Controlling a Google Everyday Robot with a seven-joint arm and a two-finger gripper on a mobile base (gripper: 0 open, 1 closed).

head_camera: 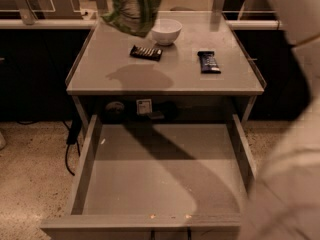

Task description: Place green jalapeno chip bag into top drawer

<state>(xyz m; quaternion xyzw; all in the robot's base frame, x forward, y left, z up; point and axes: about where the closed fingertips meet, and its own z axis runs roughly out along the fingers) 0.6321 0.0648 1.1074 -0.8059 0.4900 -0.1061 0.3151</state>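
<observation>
Surface: grey tabletop [200, 84] carries white bowl [166, 31] and candy bars [146, 52].
Bag: green jalapeno chip bag [132, 6] hangs over the tabletop's far left.
Drawer: top drawer [85, 169] open below.
Arm: white arm [290, 134] fills the right edge.
Claw: claw above the top edge, unseen; it grips the bag.

1 arm [287, 184] in view: its white shell sits close to the camera, fills the lower right corner and runs up the right edge. A 2nd white piece, the upper segment [295, 9], occupies the upper right corner and angles toward the top edge. The gripper is outside the frame.
</observation>
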